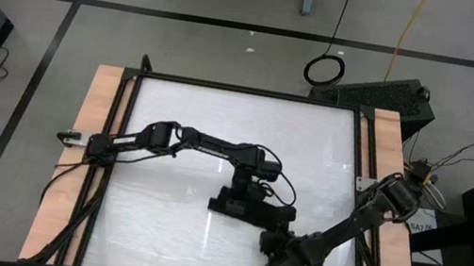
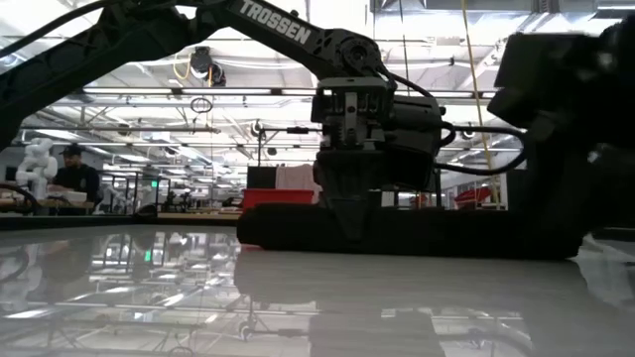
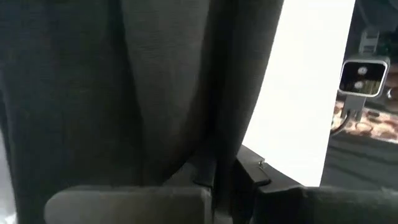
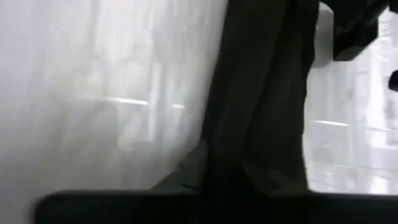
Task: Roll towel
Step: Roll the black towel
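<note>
High view, black towel (image 1: 253, 209) apparently rolled, both tools (image 1: 241, 199) crowding it

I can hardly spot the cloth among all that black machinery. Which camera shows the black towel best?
The low view: the black soft cloth towel lies as a long, low roll across the white tabletop. From above, the arms hide most of it. Both wrist cameras show close dark folds.
</note>
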